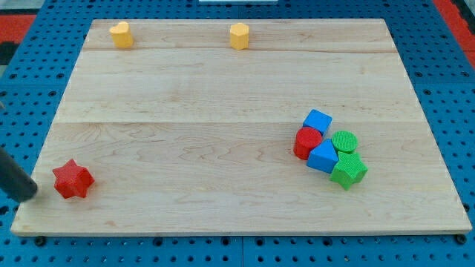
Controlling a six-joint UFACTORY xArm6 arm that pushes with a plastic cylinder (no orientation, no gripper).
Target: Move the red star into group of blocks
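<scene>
My tip (31,191) is the blunt lower end of a dark rod that enters from the view's left edge; it has no jaws to open or close and it holds nothing. It sits at the view's bottom left corner of the wooden board (223,96), just to the left of the red star (72,179), with a thin strip of bare wood between them, so it is close but apart from the star.

The red star lies flat near the board's bottom left corner. It is about as wide as it is tall, so it has no clear long axis; one point faces the view's top.

The group of blocks is well apart from it, toward the view's right: a blue cube (318,121), a red cylinder (307,142), a blue triangular block (324,157), a green cylinder (344,141) and a green block (348,171), packed touching one another.

Along the top edge stand two yellow blocks, one (122,34) at the left and one (239,35) near the middle.
</scene>
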